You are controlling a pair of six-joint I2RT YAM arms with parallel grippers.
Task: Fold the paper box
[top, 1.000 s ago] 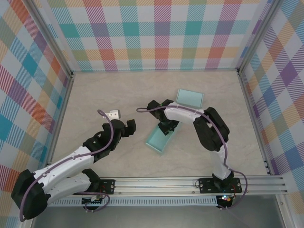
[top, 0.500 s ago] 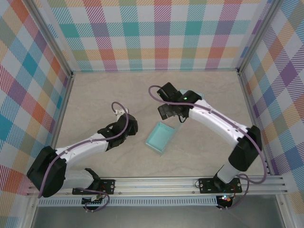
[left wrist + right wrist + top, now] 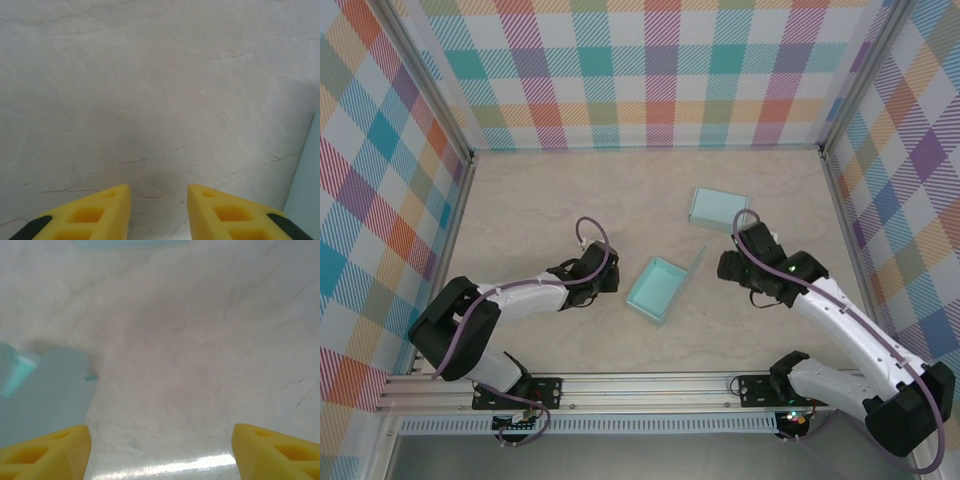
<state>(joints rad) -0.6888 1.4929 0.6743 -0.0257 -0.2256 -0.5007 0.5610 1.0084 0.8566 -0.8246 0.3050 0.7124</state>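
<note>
A pale marbled table (image 3: 540,200) stands inside bright plaid walls (image 3: 660,70).

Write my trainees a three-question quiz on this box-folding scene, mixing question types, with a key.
1. True or false: the right end effector grips the teal tray.
2. How many teal paper pieces lie on the table? A one, B two, C three.
3. Fill in: the left end effector holds ____.
Key: 1 false, it is open and apart from the tray; 2 B, the tray and the flat piece; 3 nothing.
</note>
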